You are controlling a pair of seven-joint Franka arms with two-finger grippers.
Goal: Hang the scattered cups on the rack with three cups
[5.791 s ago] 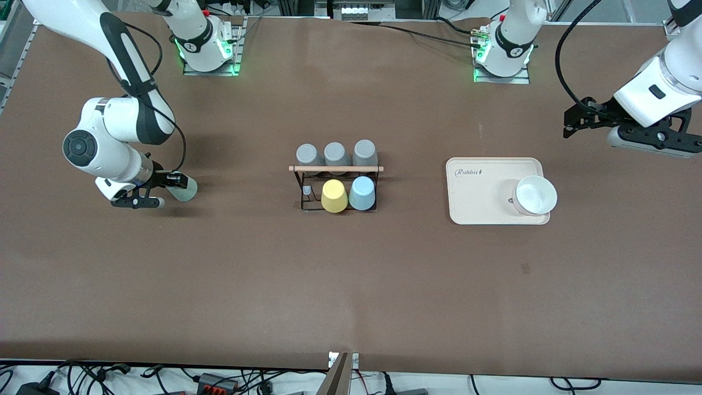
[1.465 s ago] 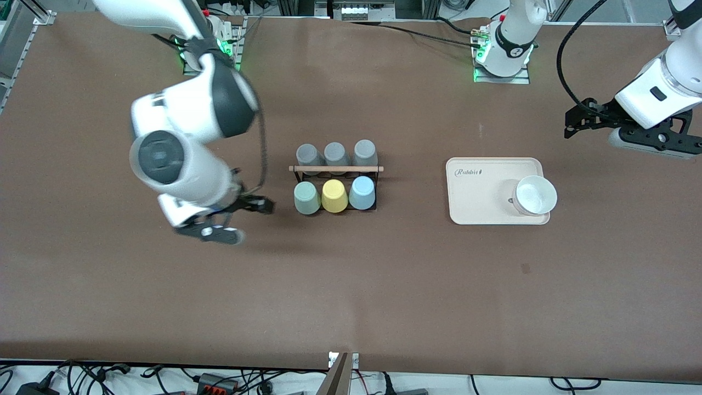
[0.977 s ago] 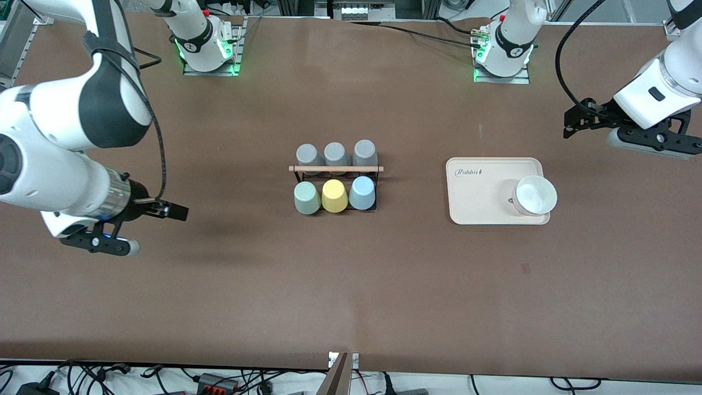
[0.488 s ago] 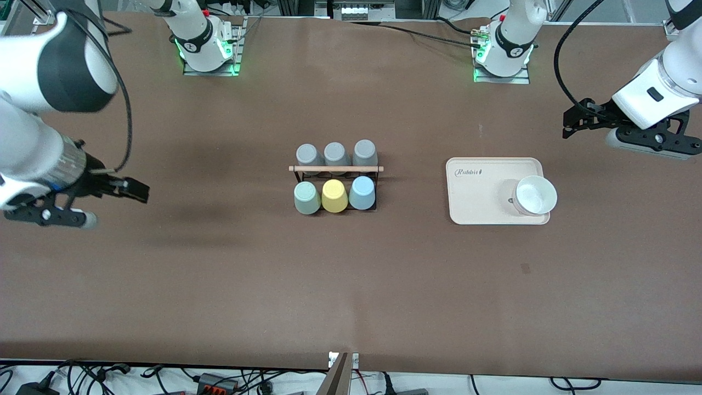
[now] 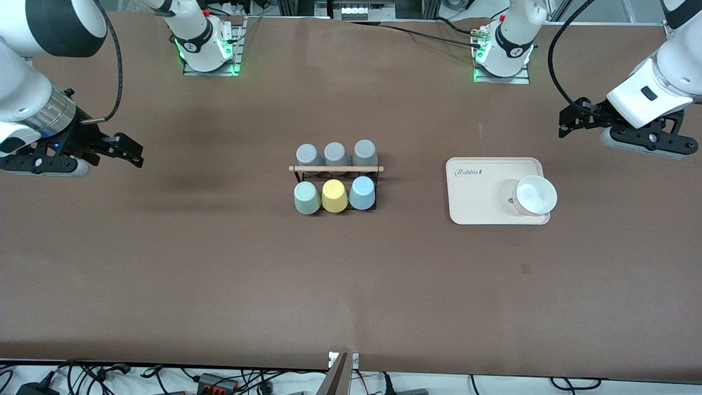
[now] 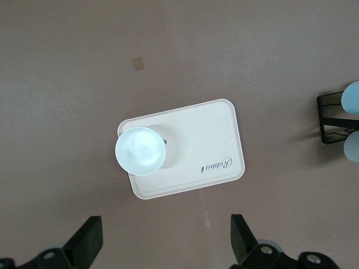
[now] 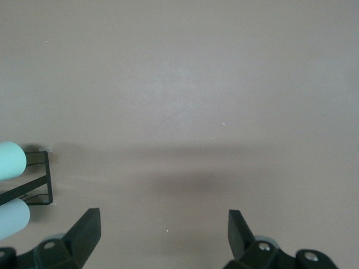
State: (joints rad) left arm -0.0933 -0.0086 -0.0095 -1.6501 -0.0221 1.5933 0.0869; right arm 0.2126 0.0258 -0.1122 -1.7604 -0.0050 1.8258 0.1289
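The black wire rack (image 5: pixel 335 169) with its wooden rod stands mid-table. On its row nearer the front camera sit a sage green cup (image 5: pixel 306 198), a yellow cup (image 5: pixel 334 196) and a light blue cup (image 5: pixel 362 193), all upside down. My right gripper (image 5: pixel 129 150) hangs open and empty over bare table toward the right arm's end, well clear of the rack. In the right wrist view the right gripper (image 7: pixel 162 230) holds nothing, and the rack (image 7: pixel 40 179) and the green cup (image 7: pixel 10 159) show at the edge. My left gripper (image 5: pixel 567 118), also open and empty (image 6: pixel 165 238), hovers by the tray.
Three grey cups (image 5: pixel 335 153) sit on the rack's row nearer the arm bases. A cream tray (image 5: pixel 477 192) with a white bowl (image 5: pixel 535 195) on it lies toward the left arm's end; the left wrist view shows the tray (image 6: pixel 207 140) and the bowl (image 6: pixel 140 150).
The right arm has pulled away from the rack toward its own end of the table, its gripper open and empty, leaving the green cup on the rack. The left arm has barely shifted.
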